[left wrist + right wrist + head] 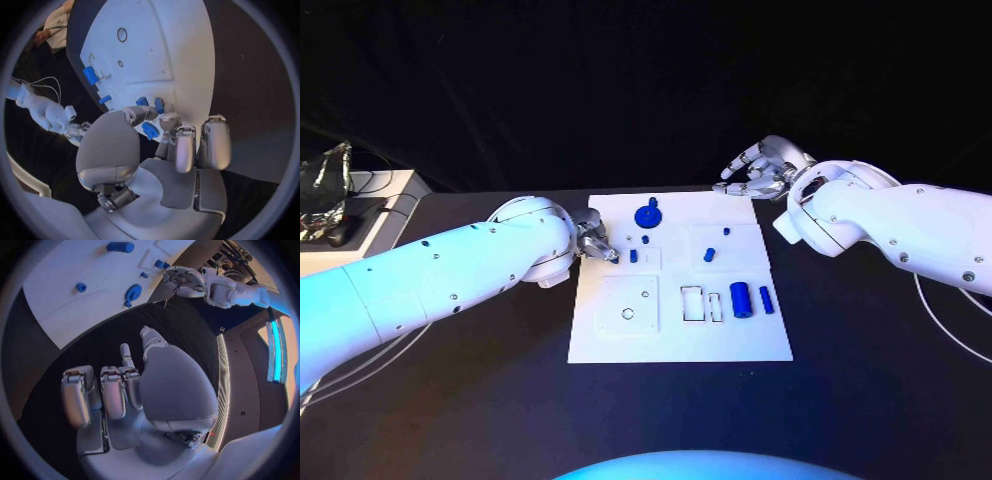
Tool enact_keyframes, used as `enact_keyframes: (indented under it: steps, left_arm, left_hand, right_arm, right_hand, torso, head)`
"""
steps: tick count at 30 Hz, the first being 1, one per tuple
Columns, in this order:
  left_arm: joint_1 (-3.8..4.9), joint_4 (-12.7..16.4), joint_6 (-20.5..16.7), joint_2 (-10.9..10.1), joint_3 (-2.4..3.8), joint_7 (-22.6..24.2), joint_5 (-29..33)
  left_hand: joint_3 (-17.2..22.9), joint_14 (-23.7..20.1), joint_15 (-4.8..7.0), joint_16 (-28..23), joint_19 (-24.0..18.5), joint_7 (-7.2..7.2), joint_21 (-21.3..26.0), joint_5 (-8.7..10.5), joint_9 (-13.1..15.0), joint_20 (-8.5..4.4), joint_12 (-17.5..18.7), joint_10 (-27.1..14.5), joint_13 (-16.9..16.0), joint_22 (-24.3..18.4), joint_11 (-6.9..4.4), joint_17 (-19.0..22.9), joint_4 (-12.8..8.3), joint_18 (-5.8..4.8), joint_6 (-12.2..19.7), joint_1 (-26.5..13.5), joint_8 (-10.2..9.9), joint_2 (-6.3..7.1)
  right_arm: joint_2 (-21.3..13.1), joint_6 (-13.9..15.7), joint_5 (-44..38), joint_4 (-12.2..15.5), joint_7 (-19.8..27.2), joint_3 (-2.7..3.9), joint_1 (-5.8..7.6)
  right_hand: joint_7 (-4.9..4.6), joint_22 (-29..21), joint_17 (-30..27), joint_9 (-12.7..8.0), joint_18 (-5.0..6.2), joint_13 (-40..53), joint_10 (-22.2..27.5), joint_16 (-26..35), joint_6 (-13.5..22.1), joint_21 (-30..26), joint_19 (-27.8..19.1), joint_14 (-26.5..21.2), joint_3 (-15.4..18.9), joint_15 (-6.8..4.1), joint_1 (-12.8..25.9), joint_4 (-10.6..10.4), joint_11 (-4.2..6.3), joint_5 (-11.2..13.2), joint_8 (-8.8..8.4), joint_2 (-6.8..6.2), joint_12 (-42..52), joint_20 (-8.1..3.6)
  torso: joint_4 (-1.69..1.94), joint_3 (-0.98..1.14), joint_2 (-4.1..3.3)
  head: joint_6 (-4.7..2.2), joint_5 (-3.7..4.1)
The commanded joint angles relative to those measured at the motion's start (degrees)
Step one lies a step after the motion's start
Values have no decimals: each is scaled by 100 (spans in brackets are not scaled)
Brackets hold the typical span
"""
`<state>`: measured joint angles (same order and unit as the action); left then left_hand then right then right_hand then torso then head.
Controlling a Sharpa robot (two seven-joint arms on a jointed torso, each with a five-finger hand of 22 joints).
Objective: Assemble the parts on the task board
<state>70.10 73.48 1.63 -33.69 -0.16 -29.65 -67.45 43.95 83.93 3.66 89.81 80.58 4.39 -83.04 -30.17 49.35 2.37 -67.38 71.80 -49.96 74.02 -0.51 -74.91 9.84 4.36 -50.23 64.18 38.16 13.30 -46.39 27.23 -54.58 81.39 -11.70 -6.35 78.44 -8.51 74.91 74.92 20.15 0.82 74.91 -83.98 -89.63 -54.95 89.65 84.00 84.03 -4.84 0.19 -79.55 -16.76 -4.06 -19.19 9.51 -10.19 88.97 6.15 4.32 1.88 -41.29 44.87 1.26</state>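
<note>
Black tabletop (473, 400) is stretching under everything, with dark drapery hanging behind it. At the far left edge a white stand (380, 205) is carrying a crumpled silvery object (326, 180) and some cables. Moving right, the left robot hand (596, 243) is hovering over the left edge of the task board (678, 345); its fingers are curled in, and I cannot tell whether anything is pinched between them. The white task board is lying in the middle of the tabletop, carrying the blue parts: a round knob-like piece (648, 213) near its far edge, small pegs (633, 256) beside the left robot hand, and a larger cylinder (740, 298) toward the right side. Further right, the right robot hand (759, 170) is hanging beyond the board's far right corner, fingers loosely spread and grasping nothing.
</note>
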Motion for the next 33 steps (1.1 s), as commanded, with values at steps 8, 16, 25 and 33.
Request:
enact_keyframes:
  steps: [8, 16, 25, 33]
  left_arm:
    - [-126, 325, -689, -189, 28, 64, 335]
    - [-158, 436, -913, -283, 84, 78, 336]
    - [-176, 404, -1099, -293, 103, 110, 176]
    - [-188, 348, -1127, -240, 105, 158, 53]
  left_hand:
    - [1111, 595, 40, 1, 16, -52, -8, -51, 13, -5, -9, 57, -4, -25, -16, -1473, -1137, -63, -104, 35, 23, 21]
    - [1113, 594, 41, -1, 15, -54, -7, -53, 13, -6, -3, 55, 6, -28, -17, -1467, -1137, -63, -108, 34, 24, 22]
    - [1120, 593, 45, -2, 21, -58, -11, -57, 12, -9, 7, 57, 19, -21, -21, -1465, -1139, -64, -116, 34, 23, 24]
    - [1125, 595, 46, 0, 24, -59, -13, -56, 12, -11, 14, 57, 28, -17, -22, -1470, -1138, -65, -119, 34, 23, 25]
  right_arm:
    - [-5, -21, -55, -20, 54, 1, -2]
    - [-16, -25, -55, -18, 51, 1, -2]
    - [-25, -24, -55, -14, 50, 1, -2]
    - [-28, -25, -55, -9, 48, 1, -2]
  right_hand:
    - [-6, 1486, 1496, 5, -73, 1394, -486, -33, 33, -2, 583, 594, -35, -40, 65, 13, 16, 13, 40, 8, -24, -42]
    - [-6, 1486, 1496, 5, -73, 1394, -486, -33, 33, -2, 583, 594, -35, -40, 65, 13, 16, 13, 40, 8, -24, -42]
    - [-6, 1486, 1496, 5, -73, 1394, -486, -33, 33, -2, 583, 594, -35, -40, 65, 13, 16, 13, 40, 8, -24, -42]
    - [-6, 1486, 1496, 5, -73, 1394, -486, -33, 33, -2, 583, 594, -35, -40, 65, 13, 16, 13, 40, 8, -24, -42]
  torso:
    - [2, 0, -2]
    - [4, 1, -6]
    - [-1, 7, -8]
    - [-4, 4, -11]
  head:
    - [19, 7]
    - [30, 4]
    - [31, 2]
    - [48, 5]
